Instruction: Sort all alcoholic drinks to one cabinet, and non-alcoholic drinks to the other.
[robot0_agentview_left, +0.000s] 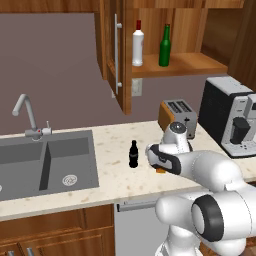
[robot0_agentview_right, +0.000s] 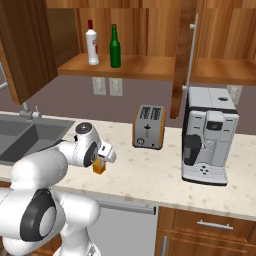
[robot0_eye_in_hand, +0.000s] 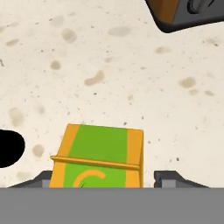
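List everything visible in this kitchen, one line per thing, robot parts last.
white bottle: one, white with red cap, on the open upper cabinet shelf, left of the green one.
green bottle: one, dark green glass, same shelf.
cola bottle: one, black with grey band, upright on the counter near the sink.
juice carton: one, orange and green, on the counter between the jaws.
toaster: one, orange and silver, back of the counter.
coffee machine: one, black and silver, on the counter right of the toaster.
sink: one, grey double basin, faucet behind.
gripper: one, jaws either side of the carton; grip not clear.
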